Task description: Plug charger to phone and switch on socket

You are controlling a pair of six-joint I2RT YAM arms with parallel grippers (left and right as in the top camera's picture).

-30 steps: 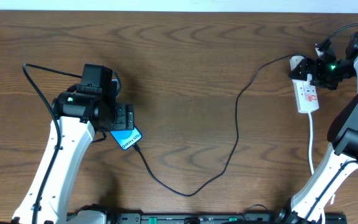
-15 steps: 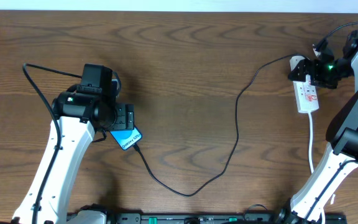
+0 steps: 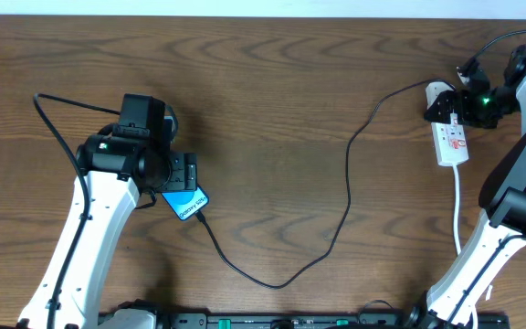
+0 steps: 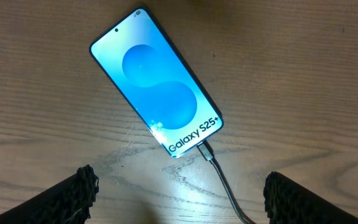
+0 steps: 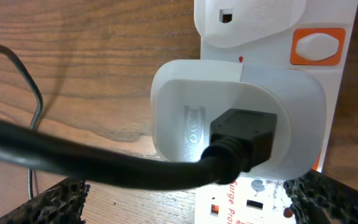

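Well to the left of the socket, my left end effector hangs over the phone, fingers spread wide and empty. The phone lies face up on the surface with its screen lit. The charger is already seated in the phone's lower edge. It trails rightward in a loose loop across the wood to the socket's far end, where its white adapter sits plugged in.

My right end effector hovers directly over that end, fingers fully apart and gripping nothing. The socket's long axis runs from the far side of the surface toward the near side, slightly canted. The orange switch shows just past the adapter, off toward one finger rather than on the mid-line between them. The right arm is plainly the nearer one, so pressing the switch looks like its job.

Against the frame a second ago, the right wrist has edged slightly toward the socket's far end. Phone, charger and left arm are unchanged.
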